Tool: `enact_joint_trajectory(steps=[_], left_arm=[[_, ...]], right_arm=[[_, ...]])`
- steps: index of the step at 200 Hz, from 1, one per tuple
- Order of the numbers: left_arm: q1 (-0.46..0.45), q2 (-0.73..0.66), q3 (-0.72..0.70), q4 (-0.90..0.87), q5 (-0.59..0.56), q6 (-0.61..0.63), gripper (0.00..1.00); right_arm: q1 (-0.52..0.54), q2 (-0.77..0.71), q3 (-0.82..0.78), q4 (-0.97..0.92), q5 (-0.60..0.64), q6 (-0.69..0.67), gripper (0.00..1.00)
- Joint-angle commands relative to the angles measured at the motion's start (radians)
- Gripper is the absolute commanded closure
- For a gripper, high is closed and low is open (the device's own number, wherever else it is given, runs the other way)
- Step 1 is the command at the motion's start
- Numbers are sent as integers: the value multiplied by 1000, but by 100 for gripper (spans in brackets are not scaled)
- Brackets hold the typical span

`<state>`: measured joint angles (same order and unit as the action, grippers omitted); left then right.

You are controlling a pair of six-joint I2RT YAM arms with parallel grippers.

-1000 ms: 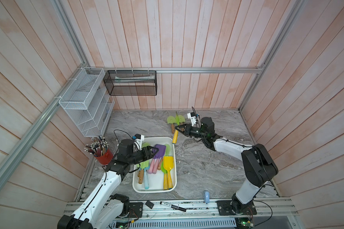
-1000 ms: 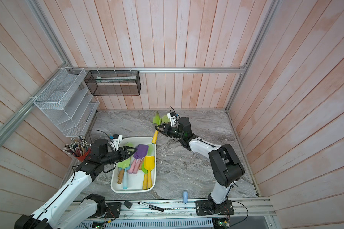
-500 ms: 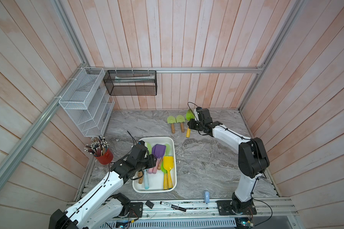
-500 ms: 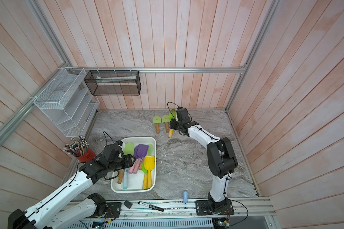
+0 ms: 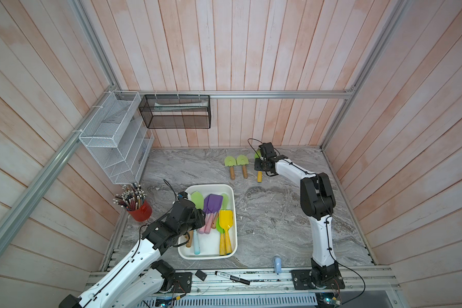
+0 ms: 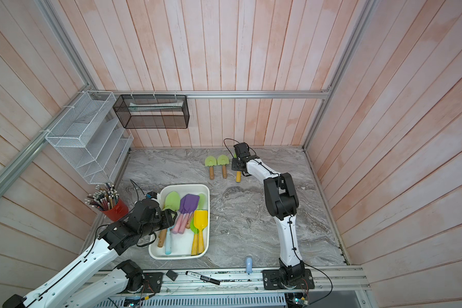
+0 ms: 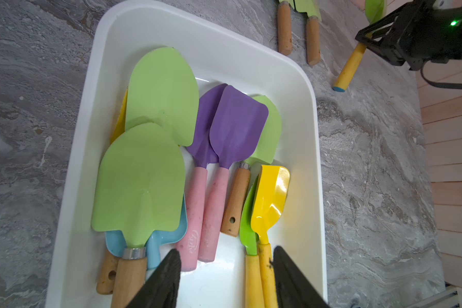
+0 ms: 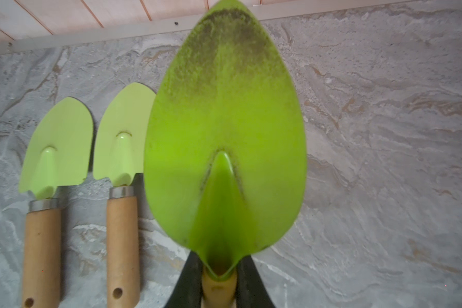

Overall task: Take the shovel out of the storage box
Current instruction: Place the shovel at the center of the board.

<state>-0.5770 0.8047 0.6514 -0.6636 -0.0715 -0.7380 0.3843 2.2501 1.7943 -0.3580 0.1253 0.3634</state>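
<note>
The white storage box [image 5: 206, 257] [image 6: 208, 218] [image 7: 224, 34] sits near the table's front and holds several shovels: light green [image 7: 142, 181], purple [image 7: 235, 125] and yellow [image 7: 271, 197] among them. My left gripper [image 5: 200, 221] [image 6: 171, 217] [image 7: 226, 256] is open low over the box. Two yellow handles and bare box floor lie between its fingers. At the back of the table my right gripper [image 5: 259, 166] [image 6: 236, 165] [image 8: 219, 269] is shut on a green shovel [image 5: 259, 176] [image 8: 224, 133] by its yellow handle.
Two light green shovels [image 5: 229, 162] [image 5: 242, 161] with wooden handles lie on the table beside the held one. A red cup of pencils [image 5: 139, 209] stands left of the box. A white wire rack [image 5: 112, 141] and a black mesh basket [image 5: 175, 112] hang on the walls. A marker [image 5: 232, 277] lies on the front rail.
My right gripper has carried the green shovel from the box's far edge to the back of the table, beside the two shovels. My left gripper has swung nearer and dipped over the box.
</note>
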Motion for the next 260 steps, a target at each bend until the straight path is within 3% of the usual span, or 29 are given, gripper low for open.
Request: enact_joint_trajectory(steps=[1,80,183,225,260], left_arm=[[-4,-13,-19,-11,-12,-17,42],[-5,-24,-60,5,-10,-38,42],[-18,-26,-113,27,-28,-67,42],[-19,-29,-120,24,-37,-72,42],[-24,-35,-118,19,-42,-76,42]], right_arm=[[-15,54,75,-32,3,-23,90],[-19,242,311,-116,-50,-31,89],[4,322,410,-167,-69,-28,87],[12,325,407,-170,-77,-31,76],[9,303,409,-174,-72,-39,71]])
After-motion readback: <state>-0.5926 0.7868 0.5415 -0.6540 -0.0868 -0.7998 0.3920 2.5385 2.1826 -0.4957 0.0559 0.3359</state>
